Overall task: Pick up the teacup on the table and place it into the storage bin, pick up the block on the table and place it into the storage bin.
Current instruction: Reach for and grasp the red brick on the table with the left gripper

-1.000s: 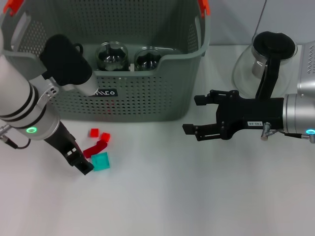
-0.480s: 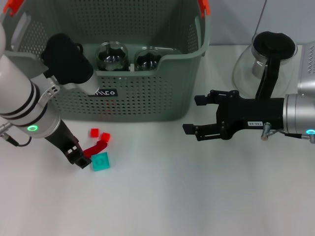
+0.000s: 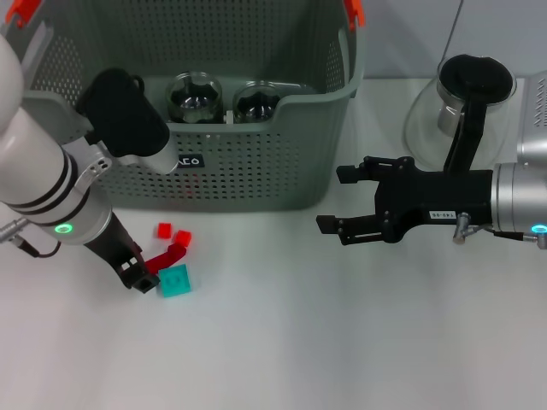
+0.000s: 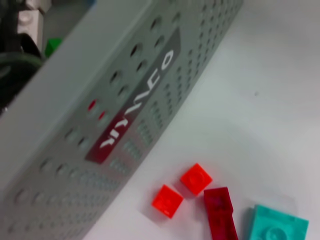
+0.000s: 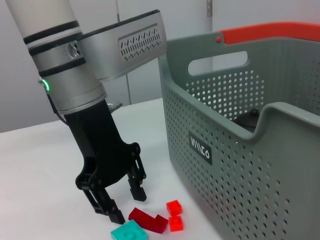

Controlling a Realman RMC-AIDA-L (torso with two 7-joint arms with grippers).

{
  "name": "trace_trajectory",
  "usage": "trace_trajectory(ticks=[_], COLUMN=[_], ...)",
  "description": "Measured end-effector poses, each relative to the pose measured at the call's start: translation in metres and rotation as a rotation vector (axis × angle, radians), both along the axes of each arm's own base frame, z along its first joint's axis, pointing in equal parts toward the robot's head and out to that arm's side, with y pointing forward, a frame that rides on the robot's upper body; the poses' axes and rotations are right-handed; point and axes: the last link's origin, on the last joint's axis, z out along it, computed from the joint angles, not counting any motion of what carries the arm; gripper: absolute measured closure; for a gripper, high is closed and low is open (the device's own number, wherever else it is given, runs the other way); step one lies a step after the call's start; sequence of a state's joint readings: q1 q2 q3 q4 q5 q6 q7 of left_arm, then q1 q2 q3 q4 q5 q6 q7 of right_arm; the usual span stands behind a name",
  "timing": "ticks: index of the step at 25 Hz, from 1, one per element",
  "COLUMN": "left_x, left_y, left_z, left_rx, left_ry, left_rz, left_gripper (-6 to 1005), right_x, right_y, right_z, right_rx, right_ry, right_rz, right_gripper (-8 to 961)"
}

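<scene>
- Teal block (image 3: 176, 280) sits on table (image 3: 282, 342) at abt 7 o'clock of the head view, just in front of the bin (image 3: 256, 171); dark-red piece (image 3: 167, 257) touches it, two small red blocks (image 3: 172, 233) near by at its 12.
- Two glass cups (image 3: 193, 96) already stand inside the bin near its front wall, so I judge cup step done and block step in hand.
- L gripper (image 3: 141, 278) is low over the table, at 9 o'clock of the teal block and right beside the dark-red piece. R wrist view shows its jaws parted, nothing between them; fingers (image 5: 117, 216) are close to the blocks, contact can't be told.
- R gripper (image 3: 338, 201) hangs at 3 o'clock, well apart from the blocks, jaws spread and empty. Glass pot (image 3: 453, 102) behind it.
- Next move, as I read it: shift L gripper toward 3 o'clock so the fingers straddle one block, close, lift, carry over the bin rim. Risk: blocks are clustered, so a finger may shove a neighbour.
- Vs 1 s ago: L gripper has barely moved, still at the teal block's edge; L arm is a bit lower in frame. Blocks, bin, R arm unchanged.
</scene>
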State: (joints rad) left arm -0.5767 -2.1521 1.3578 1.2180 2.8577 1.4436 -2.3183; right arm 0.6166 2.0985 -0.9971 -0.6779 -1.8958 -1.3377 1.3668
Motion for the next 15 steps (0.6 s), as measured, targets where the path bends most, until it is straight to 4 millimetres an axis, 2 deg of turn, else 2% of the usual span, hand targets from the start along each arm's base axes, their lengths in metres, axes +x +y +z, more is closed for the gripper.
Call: trace_trajectory(ticks=[15], left_x=[0.0008], left_y=[0.0003], left_z=[-0.0025], left_rx=[0.005], left_ry=[-0.005], left_rz=[0.003], left_gripper=[483], right_x=[0.0004], right_y=[-0.0005], right_z=[-0.0003], right_rx=[-0.001], right_ry=[0.000], right_rz=[0.001], right_gripper=[38])
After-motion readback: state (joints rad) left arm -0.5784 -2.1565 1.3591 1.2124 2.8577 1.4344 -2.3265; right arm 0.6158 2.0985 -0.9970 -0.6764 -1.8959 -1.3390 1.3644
